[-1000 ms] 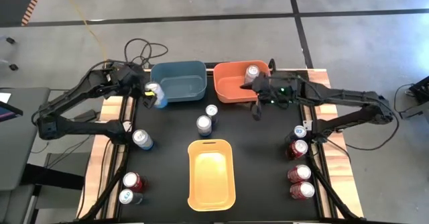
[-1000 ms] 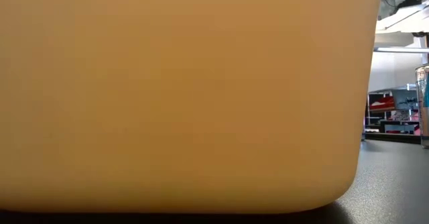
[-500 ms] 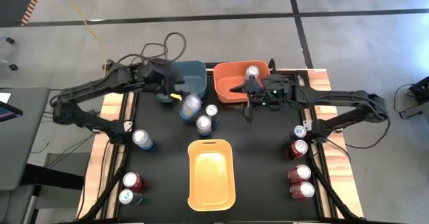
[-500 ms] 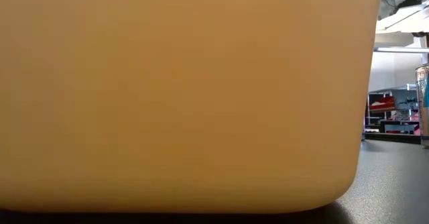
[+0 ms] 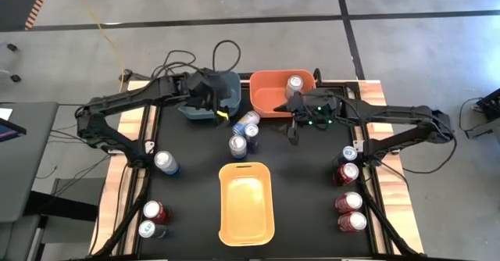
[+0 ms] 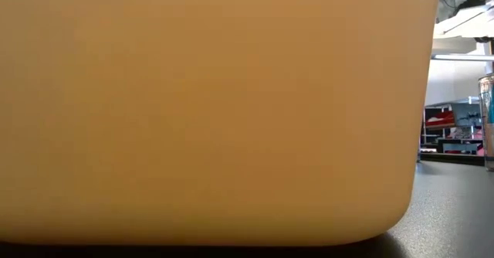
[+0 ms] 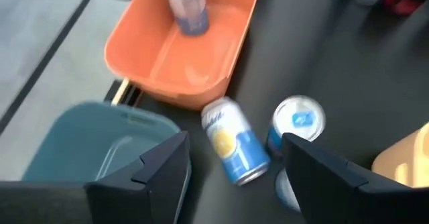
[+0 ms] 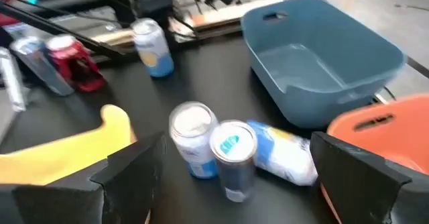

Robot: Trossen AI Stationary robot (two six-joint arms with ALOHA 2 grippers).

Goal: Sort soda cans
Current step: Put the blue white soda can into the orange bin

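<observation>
The black surface [image 5: 195, 191] is seen to carry a yellow bin [image 5: 246, 202] at the middle, with a blue bin [image 5: 223, 97] and an orange bin [image 5: 269, 95] at the far edge, the orange one holding one upright can [image 5: 294, 84]. The left gripper [image 5: 221, 112] is held over the blue bin's near edge with fingers [image 7: 161, 167] apart and nothing between them, and the right gripper [image 5: 291, 132] is held just before the orange bin, fingers spread and empty. A blue-and-yellow can [image 5: 248, 119] is seen lying on its side between the grippers, touching two upright cans [image 5: 238, 144]; further cans [image 5: 347, 191] are stood along both side edges.
</observation>
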